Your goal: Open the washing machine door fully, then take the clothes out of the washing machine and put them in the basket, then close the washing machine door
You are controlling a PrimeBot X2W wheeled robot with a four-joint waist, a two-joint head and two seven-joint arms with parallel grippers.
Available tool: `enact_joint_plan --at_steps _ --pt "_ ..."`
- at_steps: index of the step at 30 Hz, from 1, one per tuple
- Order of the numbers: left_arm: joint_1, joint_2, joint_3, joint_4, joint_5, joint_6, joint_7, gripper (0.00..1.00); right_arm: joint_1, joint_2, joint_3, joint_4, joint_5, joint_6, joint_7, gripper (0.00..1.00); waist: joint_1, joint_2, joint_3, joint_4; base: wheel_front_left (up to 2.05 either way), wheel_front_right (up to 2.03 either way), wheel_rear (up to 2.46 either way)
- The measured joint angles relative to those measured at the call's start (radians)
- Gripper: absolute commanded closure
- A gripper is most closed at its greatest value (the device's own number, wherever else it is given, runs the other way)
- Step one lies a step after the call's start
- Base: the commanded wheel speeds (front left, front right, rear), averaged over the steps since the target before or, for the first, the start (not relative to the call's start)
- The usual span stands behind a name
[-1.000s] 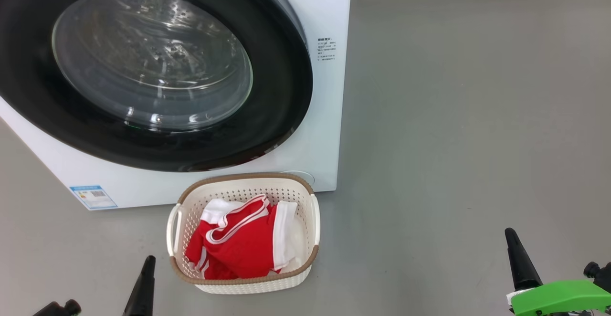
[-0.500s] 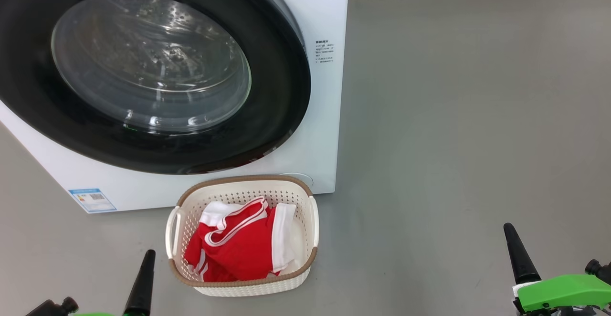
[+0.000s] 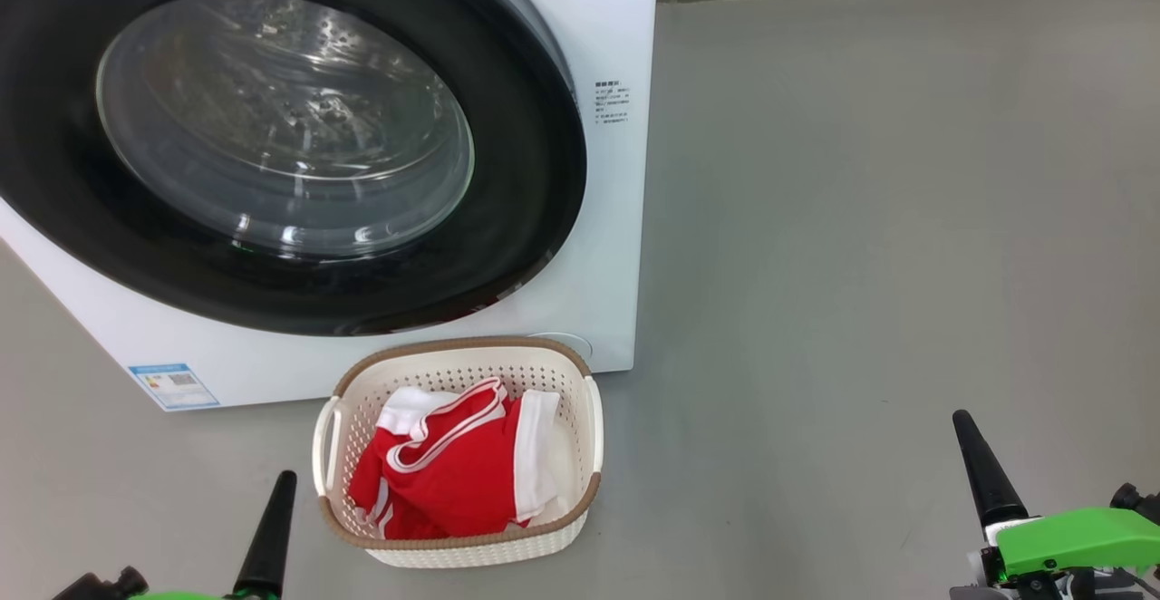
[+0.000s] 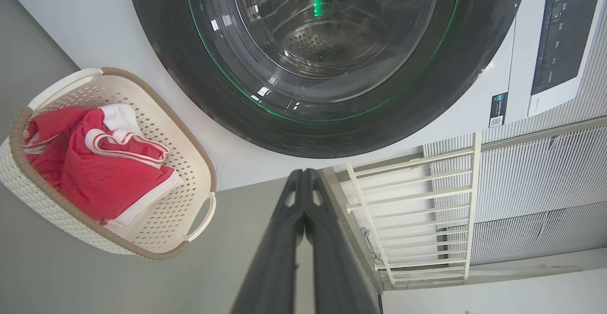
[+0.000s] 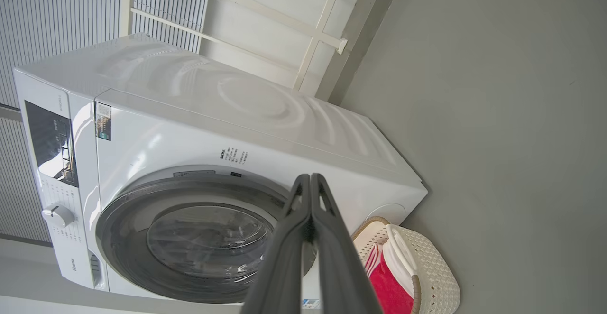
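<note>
Clothes of bright red fabric with white trim and stripes lay bundled inside the small cream-white perforated plastic basket with a brown woven-look rim, lower centre of the head view, on the grey floor. Basket stood just in front of the big white front-loading washing machine, by its lower right corner; machine took up the upper left of the frame. Large round washing machine door with a wide glossy black rim and clear glass window sat closed, flush against the machine's front, with the perforated steel drum visible through the glass. Left gripper, two long dark fingers, was at lower left, tip pointing up the frame, near the basket's left handle but apart from it; fingers were pressed together, clenched on nothing. Right gripper was at lower right, well apart from basket and machine, likewise clenched and empty, a green bracket behind it. Both wrist views showed fingers meeting at centre bottom, tips touching.
</note>
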Motion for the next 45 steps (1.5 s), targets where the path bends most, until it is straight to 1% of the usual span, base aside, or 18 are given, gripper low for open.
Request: enact_joint_plan --at_steps 27,30,45 --pt "-0.034 -0.022 0.028 0.0 -0.255 0.0 0.073 1.0 -0.044 -0.007 -0.006 -0.007 0.258 0.0 0.078 1.0 -0.0001 0.0 -0.014 -0.009 0.0 0.0 0.0" --pt "-0.034 -0.024 0.03 0.0 -0.264 0.0 0.079 1.0 -0.054 -0.007 -0.007 -0.008 0.275 0.0 0.079 1.0 0.0 0.0 -0.014 -0.01 0.0 0.0 0.0" --pt "-0.034 -0.025 0.031 0.0 -0.264 0.0 0.079 1.0 -0.057 -0.007 -0.008 -0.01 0.276 0.0 0.079 1.0 -0.0001 0.0 -0.014 -0.01 0.0 0.0 0.0"
